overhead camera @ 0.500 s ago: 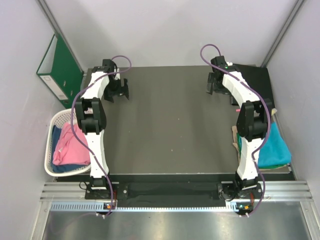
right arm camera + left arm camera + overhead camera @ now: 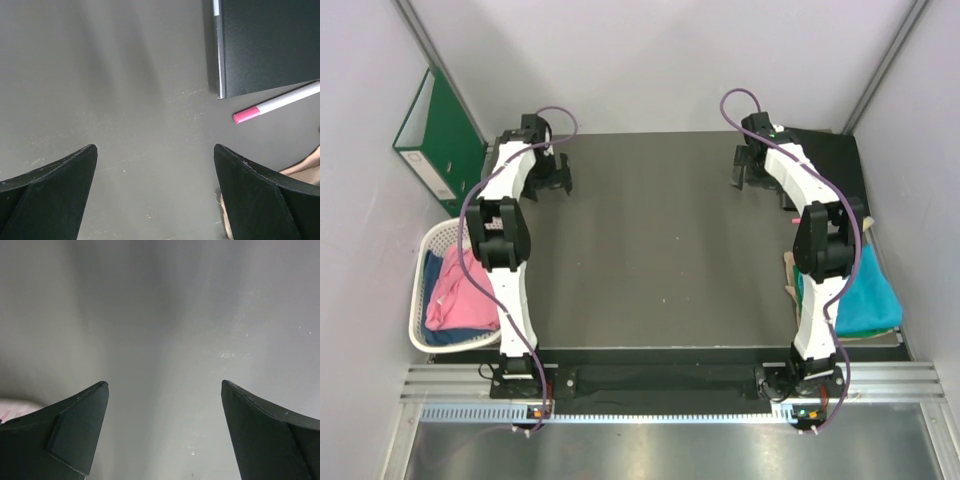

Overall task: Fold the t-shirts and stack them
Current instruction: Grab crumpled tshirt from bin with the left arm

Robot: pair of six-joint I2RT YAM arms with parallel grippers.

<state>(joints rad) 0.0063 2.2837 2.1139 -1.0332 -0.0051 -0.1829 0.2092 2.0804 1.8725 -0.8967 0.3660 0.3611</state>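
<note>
Over the far left corner of the dark grey table [image 2: 660, 250]: left gripper [image 2: 548, 175], jaws spread wide, nothing between them; past its two black fingers [image 2: 75, 440] in the wrist view, a pale grey surface, too blurred to name, and at the left edge a bit of the white basket with pink cloth. Over the far right corner: right gripper [image 2: 752, 170], likewise opened wide and empty, bare tabletop below it; just to its right, a flat black board [image 2: 270, 45] and a white pen with a pink cap [image 2: 277, 105]. Bright pink crumpled cloth t-shirt [image 2: 455, 295] down in the white lattice basket [image 2: 420, 300] off the table's left edge, level with the left arm's lower half, well apart from the left gripper and nearer the arm bases; dark blue t-shirt [image 2: 445, 337] under the pink one, only its edges showing. Teal t-shirt [image 2: 868, 295] bunched at the table's right edge beside the right arm's elbow, well apart from the right gripper, untouched by either hand. Green ring binder [image 2: 440, 135] leaning against the left wall, beyond the basket.
</note>
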